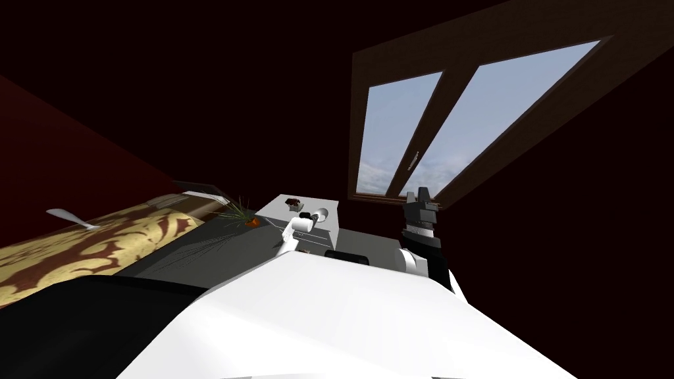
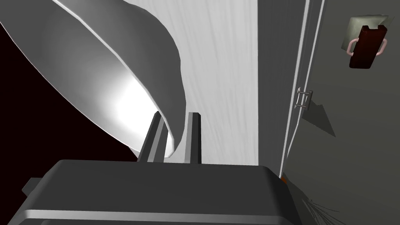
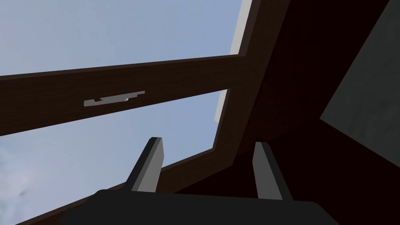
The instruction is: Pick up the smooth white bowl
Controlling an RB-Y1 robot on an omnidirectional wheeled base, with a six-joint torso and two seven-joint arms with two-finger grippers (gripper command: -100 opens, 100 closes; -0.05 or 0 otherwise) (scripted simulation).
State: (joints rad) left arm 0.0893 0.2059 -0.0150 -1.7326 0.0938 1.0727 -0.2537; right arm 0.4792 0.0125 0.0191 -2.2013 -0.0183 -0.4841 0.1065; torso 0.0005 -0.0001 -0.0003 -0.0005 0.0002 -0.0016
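My left gripper (image 2: 176, 117) is shut on the rim of the smooth white bowl (image 2: 113, 74), one finger inside the rim and one outside. The bowl is tilted and held clear above the pale top of a grey cabinet (image 2: 226, 78). In the head view the bowl (image 1: 320, 213) is a small white shape at the end of my left arm, with the left gripper (image 1: 309, 216) over the cabinet (image 1: 329, 227). My right gripper (image 1: 419, 195) is raised at the right, in front of the window, and the right wrist view shows this same gripper (image 3: 207, 146) open and holding nothing.
A small dark red object on a pale base (image 2: 366, 43) sits on the floor in front of the cabinet; another dark object is on the cabinet top in the head view. The cabinet front has a metal handle (image 2: 304, 97). A potted plant (image 1: 245, 217) stands left of the cabinet, and a patterned bed (image 1: 85, 250) lies further left.
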